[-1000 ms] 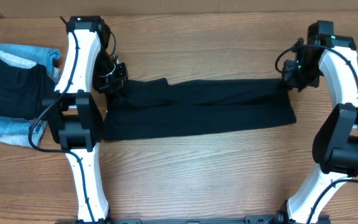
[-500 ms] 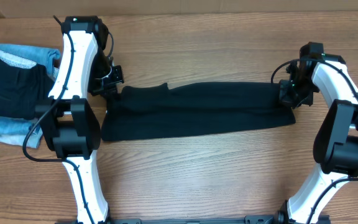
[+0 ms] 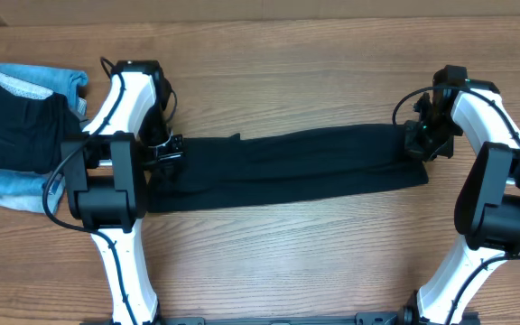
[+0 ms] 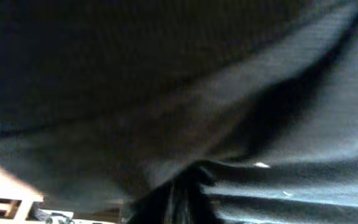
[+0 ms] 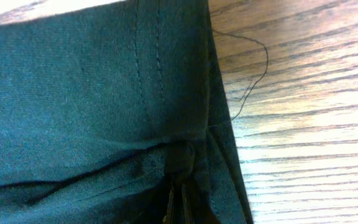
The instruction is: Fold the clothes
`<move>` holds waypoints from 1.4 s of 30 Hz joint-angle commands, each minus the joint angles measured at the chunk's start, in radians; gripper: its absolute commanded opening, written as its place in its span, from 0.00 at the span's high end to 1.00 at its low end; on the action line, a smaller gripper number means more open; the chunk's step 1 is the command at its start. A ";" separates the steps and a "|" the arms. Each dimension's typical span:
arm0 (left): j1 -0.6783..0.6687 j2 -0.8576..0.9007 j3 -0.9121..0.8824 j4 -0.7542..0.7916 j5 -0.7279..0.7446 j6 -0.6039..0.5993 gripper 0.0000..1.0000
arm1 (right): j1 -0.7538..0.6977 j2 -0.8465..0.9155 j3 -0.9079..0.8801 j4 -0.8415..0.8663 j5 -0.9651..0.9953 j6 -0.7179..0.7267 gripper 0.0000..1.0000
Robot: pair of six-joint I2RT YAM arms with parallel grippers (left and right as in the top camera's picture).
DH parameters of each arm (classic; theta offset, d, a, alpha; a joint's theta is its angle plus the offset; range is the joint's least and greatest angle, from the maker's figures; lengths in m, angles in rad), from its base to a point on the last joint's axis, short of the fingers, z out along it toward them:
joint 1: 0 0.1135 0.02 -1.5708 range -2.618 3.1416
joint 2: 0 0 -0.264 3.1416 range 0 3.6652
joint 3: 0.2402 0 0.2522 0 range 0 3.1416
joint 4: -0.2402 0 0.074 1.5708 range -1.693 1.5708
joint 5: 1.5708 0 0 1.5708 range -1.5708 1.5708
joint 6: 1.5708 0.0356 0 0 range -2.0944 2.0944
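T-shirt (image 3: 287,167), the black one, was lying as a long flat band across the middle of the table (image 3: 287,271), running from 9 o'clock to 3 o'clock. Its 12 o'clock edge was a bit wavy with a small bump near the left end, and its 6 o'clock edge was straighter. The right gripper (image 3: 420,140) sat at the 3 o'clock end, up by the far corner, and was clamped shut with a pinch of the hem bunched between its fingers. In the wrist view the stitched hem ran straight along bare wood, with a loose thread (image 5: 253,74) curling off it. The left gripper (image 3: 163,155) was at the 9 o'clock end, right on the fabric. Its own camera was just a dark blur of cloth, so honestly I couldn't tell whether it was pinching or letting go. Room-wise, plain wood showed on both the 12 and 6 o'clock sides of the band. Light-blue denim (image 3: 34,81) and a dark folded garment (image 3: 12,131) were stacked way out at 9 o'clock, well apart from the shirt.
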 commanded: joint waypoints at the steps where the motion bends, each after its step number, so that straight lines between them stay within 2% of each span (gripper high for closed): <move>1: 0.001 -0.034 -0.007 0.005 -0.075 -0.014 0.74 | -0.010 0.011 0.024 0.001 0.021 0.008 0.78; 2: 0.001 -0.034 0.005 0.001 -0.083 -0.015 0.62 | -0.010 0.011 0.080 -0.038 0.020 0.008 0.68; 4: 0.001 -0.034 0.053 -0.021 -0.083 -0.014 0.53 | -0.010 0.011 0.208 -0.140 0.019 0.035 0.55; 7: 0.001 -0.034 0.216 -0.096 -0.076 -0.016 0.52 | -0.008 0.011 0.359 -0.276 -0.044 0.053 0.50; 9: -0.010 -0.034 0.301 -0.108 -0.004 -0.012 0.52 | 0.000 0.011 0.383 -0.313 -0.171 0.053 0.55; 10: -0.016 -0.034 0.305 -0.102 0.033 -0.001 0.55 | 0.006 0.011 0.375 -0.322 -0.207 0.053 0.67; 11: -0.025 -0.033 0.299 -0.096 0.072 0.023 0.76 | 0.013 0.011 0.366 -0.328 -0.214 0.053 0.87; 12: -0.035 -0.032 0.280 -0.085 0.106 0.039 0.96 | 0.022 0.011 0.352 -0.328 -0.225 0.053 0.96; 16: -0.076 -0.032 0.185 -0.011 0.188 0.067 0.96 | 0.056 0.011 0.265 -0.277 -0.227 0.052 0.96; 19: -0.110 -0.032 0.041 0.060 0.272 0.089 0.96 | 0.071 0.011 0.089 -0.146 -0.227 0.053 0.96; 21: -0.116 -0.032 -0.029 0.088 0.273 0.105 0.96 | 0.069 0.012 -0.027 -0.052 -0.224 0.052 0.96; 23: -0.116 -0.032 -0.118 0.181 0.272 0.105 0.96 | 0.069 0.012 -0.121 0.050 -0.222 0.051 0.96; 24: -0.116 -0.032 -0.160 0.213 0.253 0.098 0.96 | 0.069 0.012 -0.150 0.074 -0.179 0.048 0.96; 26: -0.115 -0.032 -0.195 0.192 0.116 0.077 0.96 | 0.068 0.012 -0.155 0.050 -0.014 0.050 0.96; 29: -0.096 -0.032 -0.194 0.162 -0.012 0.033 0.96 | 0.038 0.011 -0.155 0.040 0.047 0.071 0.96; 31: -0.072 -0.032 -0.194 0.166 -0.048 0.031 0.96 | -0.018 0.011 -0.155 0.026 0.122 0.161 0.96; 33: -0.050 -0.032 -0.194 0.175 -0.111 -0.010 0.95 | -0.075 0.012 -0.155 0.024 0.106 0.196 0.96; 37: -0.034 -0.032 -0.193 0.302 -0.175 0.000 0.92 | -0.117 0.011 -0.155 0.029 0.064 0.203 0.96; 38: -0.034 -0.032 -0.193 0.347 -0.220 0.006 0.94 | -0.117 0.011 -0.155 0.030 0.064 0.203 0.96; 42: -0.034 -0.032 -0.193 0.438 -0.236 0.086 0.95 | -0.117 0.012 -0.155 0.029 0.065 0.210 0.96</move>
